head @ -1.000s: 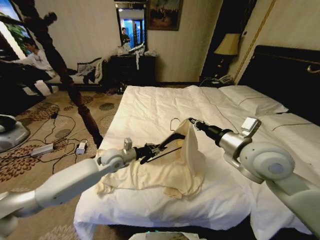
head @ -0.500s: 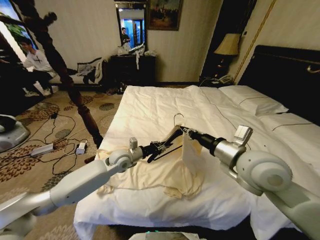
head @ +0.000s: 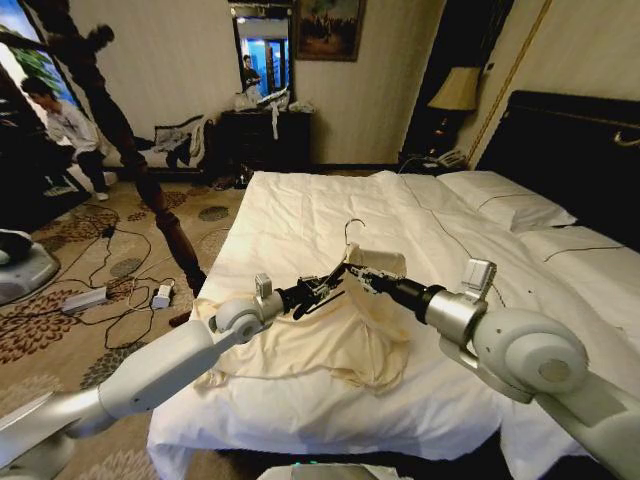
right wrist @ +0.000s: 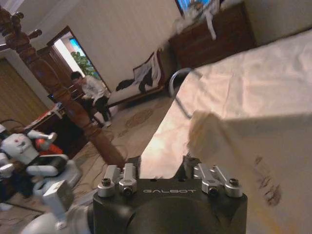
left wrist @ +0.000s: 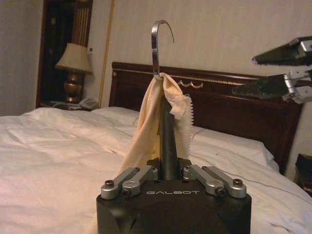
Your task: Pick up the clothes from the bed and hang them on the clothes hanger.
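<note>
Left claw (head: 322, 291), clamped on the slim black triangular clothes hanger (head: 336, 277), has risen and shifted slightly right since the earlier frame; the silver wire hook now stands upright and higher. Right claw (head: 357, 276) has moved left to meet it, opening to let go of the wrinkled cream thin-fabric clothes (head: 330, 345). The garment drapes off the hanger's neck, its bulk lying crumpled on the near-left part of the large white-duveted bed (head: 300, 215).
</note>
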Controlling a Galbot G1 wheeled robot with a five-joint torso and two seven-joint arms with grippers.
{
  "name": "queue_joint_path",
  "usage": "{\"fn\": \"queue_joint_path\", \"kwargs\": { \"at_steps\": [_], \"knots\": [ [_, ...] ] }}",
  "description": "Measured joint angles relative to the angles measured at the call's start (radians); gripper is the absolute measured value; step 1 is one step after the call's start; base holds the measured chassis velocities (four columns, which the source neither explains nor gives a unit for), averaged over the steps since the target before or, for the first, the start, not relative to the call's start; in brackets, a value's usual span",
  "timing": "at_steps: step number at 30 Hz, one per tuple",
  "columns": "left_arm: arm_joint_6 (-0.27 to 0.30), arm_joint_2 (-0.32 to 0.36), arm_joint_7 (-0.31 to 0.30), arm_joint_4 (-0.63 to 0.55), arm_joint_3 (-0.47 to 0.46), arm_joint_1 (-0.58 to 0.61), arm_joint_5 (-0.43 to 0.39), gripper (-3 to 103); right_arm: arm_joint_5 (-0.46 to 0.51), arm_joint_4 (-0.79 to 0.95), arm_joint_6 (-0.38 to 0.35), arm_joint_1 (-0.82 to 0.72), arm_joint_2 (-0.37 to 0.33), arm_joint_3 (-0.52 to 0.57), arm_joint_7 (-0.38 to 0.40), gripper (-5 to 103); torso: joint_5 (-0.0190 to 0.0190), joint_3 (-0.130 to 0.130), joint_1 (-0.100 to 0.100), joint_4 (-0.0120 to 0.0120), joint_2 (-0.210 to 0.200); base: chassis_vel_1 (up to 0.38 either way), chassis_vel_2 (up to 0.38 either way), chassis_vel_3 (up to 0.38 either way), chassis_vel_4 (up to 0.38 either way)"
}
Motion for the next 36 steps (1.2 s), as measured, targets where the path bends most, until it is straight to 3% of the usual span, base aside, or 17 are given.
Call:
{"fn": "queue_joint_path", "kwargs": {
  "at_steps": [1, 5, 6, 8, 10, 11, 13, 15, 20, 32, 34, 36],
  "knots": [
    [0.000, 0.000, 0.000, 0.000, 0.000, 0.000, 0.000, 16, 0.000, 0.000, 0.000, 0.000, 0.000, 0.000, 0.000, 51, 0.0000, 0.000, 0.000, 0.0000, 0.000, 0.000, 0.000, 0.000, 0.000],
    [-0.003, 0.048, 0.001, -0.042, -0.067, 0.060, -0.001, 16, -0.327, -0.084, -0.003, -0.016, -0.023, 0.007, -0.106, 68, 0.0001, 0.000, 0.000, 0.0005, 0.000, 0.000, 0.000, 0.000, 0.000],
    [-0.003, 0.048, 0.001, -0.042, -0.067, 0.060, -0.001, 16, -0.327, -0.084, -0.003, -0.016, -0.023, 0.007, -0.106, 68, 0.0001, 0.000, 0.000, 0.0005, 0.000, 0.000, 0.000, 0.000, 0.000],
    [-0.003, 0.070, 0.004, -0.058, -0.095, 0.078, -0.006, 16, -0.523, -0.145, 0.002, -0.037, -0.046, -0.002, -0.184, 79, 0.0000, 0.000, 0.000, 0.0009, 0.000, 0.000, 0.000, 0.000, 0.000],
    [-0.003, 0.083, 0.010, -0.071, -0.107, 0.075, -0.020, 16, -0.783, -0.207, 0.046, -0.062, -0.070, -0.017, -0.299, 84, 0.0000, 0.000, 0.000, -0.0002, 0.000, 0.000, 0.000, 0.000, 0.000],
    [-0.003, 0.083, 0.010, -0.071, -0.107, 0.075, -0.020, 16, -0.783, -0.207, 0.046, -0.062, -0.070, -0.017, -0.299, 84, 0.0000, 0.000, 0.000, -0.0002, 0.000, 0.000, 0.000, 0.000, 0.000],
    [-0.003, 0.088, 0.013, -0.077, -0.107, 0.059, -0.029, 16, -0.997, -0.249, 0.090, -0.071, -0.083, -0.040, -0.398, 95, 0.0005, 0.000, 0.000, -0.0003, 0.000, 0.000, 0.000, 0.000, 0.000],
    [-0.003, 0.087, 0.014, -0.077, -0.098, 0.043, -0.031, 16, -1.125, -0.272, 0.117, -0.077, -0.087, -0.061, -0.454, 100, 0.0000, 0.000, 0.000, 0.0001, 0.000, 0.000, 0.000, 0.000, 0.000],
    [-0.003, 0.081, 0.020, -0.076, -0.056, -0.001, -0.033, 16, -1.238, -0.314, 0.160, -0.086, -0.093, -0.080, -0.508, 100, 0.0002, 0.000, 0.000, -0.0002, 0.000, 0.000, 0.000, 0.000, 0.000],
    [-0.007, 0.068, 0.032, -0.094, 0.034, -0.099, -0.042, 16, -1.292, -0.326, 0.167, -0.084, -0.097, -0.120, -0.525, 100, 0.0002, 0.000, 0.000, 0.0000, 0.000, 0.000, 0.000, 0.000, 0.000],
    [-0.007, 0.073, 0.036, -0.104, 0.053, -0.117, -0.046, 16, -1.383, -0.353, 0.198, -0.081, -0.099, -0.123, -0.544, 100, 0.0002, 0.000, 0.000, 0.0001, 0.000, 0.000, 0.000, 0.000, 0.000],
    [-0.007, 0.075, 0.039, -0.108, 0.059, -0.122, -0.046, 16, -1.410, -0.359, 0.206, -0.080, -0.101, -0.123, -0.550, 100, 0.0002, 0.000, 0.000, 0.0002, 0.000, 0.000, 0.000, 0.000, 0.000]
  ]
}}
